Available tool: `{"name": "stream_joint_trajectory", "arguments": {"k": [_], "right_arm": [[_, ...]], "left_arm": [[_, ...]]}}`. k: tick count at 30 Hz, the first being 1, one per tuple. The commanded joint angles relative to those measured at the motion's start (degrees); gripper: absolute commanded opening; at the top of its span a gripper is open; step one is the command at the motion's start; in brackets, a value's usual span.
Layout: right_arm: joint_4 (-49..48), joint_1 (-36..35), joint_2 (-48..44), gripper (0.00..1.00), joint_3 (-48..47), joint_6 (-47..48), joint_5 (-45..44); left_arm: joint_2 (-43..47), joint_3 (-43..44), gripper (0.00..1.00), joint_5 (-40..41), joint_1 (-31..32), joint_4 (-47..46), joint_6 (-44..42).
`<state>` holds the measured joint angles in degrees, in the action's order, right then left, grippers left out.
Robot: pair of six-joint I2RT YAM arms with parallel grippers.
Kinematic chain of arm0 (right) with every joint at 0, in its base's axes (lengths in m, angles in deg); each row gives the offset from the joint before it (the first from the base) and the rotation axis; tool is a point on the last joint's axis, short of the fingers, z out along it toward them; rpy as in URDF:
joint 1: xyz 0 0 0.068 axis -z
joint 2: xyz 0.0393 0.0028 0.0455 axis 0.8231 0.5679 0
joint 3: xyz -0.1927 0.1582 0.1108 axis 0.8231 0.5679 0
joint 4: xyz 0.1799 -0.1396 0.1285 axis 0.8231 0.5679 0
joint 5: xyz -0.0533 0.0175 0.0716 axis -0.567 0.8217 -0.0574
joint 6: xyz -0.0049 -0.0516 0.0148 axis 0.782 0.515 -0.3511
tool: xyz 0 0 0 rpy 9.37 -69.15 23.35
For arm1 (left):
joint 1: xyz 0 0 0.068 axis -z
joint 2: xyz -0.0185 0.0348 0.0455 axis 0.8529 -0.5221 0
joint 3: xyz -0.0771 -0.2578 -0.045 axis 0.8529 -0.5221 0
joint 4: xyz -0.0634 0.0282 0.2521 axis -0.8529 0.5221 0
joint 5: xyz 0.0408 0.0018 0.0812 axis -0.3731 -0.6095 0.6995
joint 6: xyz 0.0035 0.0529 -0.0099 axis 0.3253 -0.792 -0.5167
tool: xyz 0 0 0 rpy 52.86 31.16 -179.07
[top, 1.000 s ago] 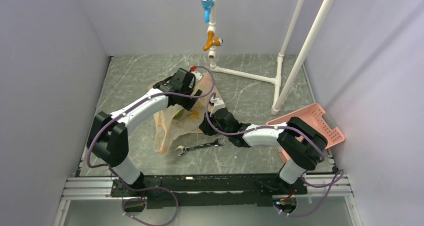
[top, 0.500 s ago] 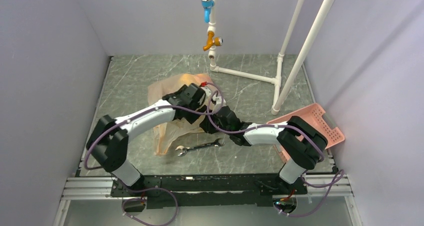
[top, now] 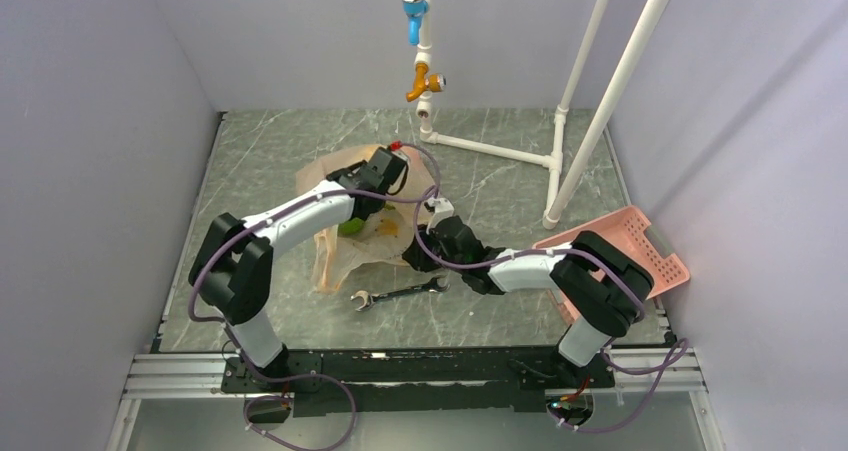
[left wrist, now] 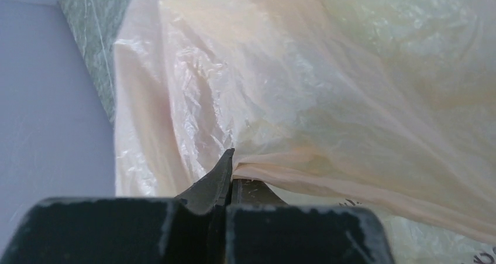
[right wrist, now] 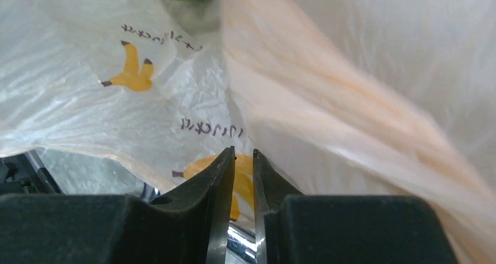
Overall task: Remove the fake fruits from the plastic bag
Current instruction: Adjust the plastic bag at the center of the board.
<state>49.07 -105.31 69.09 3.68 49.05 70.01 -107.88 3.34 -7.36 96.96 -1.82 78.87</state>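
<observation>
The plastic bag (top: 335, 261) was pinched by the left end effector (left wrist: 230, 171); a wrench (top: 400, 293) was seen beside it on the grey tabletop (top: 270, 151).

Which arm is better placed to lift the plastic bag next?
Probably left. The left gripper is shut on a fold of the plastic bag at its far side; the right gripper sits low at the near right edge, close to the table.
</observation>
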Motion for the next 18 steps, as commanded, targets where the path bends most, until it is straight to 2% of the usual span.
{"name": "stream_joint_trajectory", "arguments": {"k": [1, 4, 7, 10, 12, 18], "right_arm": [[-2.66, 0.12, -0.23, 0.19, 2.32, -0.82, -2.87], [4.08, 0.15, -3.02, 0.18, 4.04, -5.08, -13.57], [4.59, 0.29, -7.20, 0.18, 7.00, -5.06, -16.40], [1.37, 0.17, -9.86, 0.20, 8.67, -0.39, -11.00], [-1.40, -0.25, -10.57, 0.21, 8.33, 3.71, -2.78], [-3.49, -5.89, -16.87, 0.24, 6.22, 5.87, 1.33]], "left_arm": [[4.76, 6.75, 0.00, -4.81, -0.98, 5.23, 1.64], [7.86, 8.61, 0.00, -7.72, -0.97, 6.20, 1.96], [15.47, 2.06, 0.00, -13.32, -0.94, -0.34, 1.38], [24.91, -9.31, 0.00, -21.24, -0.63, -10.15, 0.67], [28.07, -13.87, 0.00, -20.16, -0.03, -14.39, 2.62], [24.34, -11.62, 0.00, -18.20, 1.53, -11.02, 2.37]]}}
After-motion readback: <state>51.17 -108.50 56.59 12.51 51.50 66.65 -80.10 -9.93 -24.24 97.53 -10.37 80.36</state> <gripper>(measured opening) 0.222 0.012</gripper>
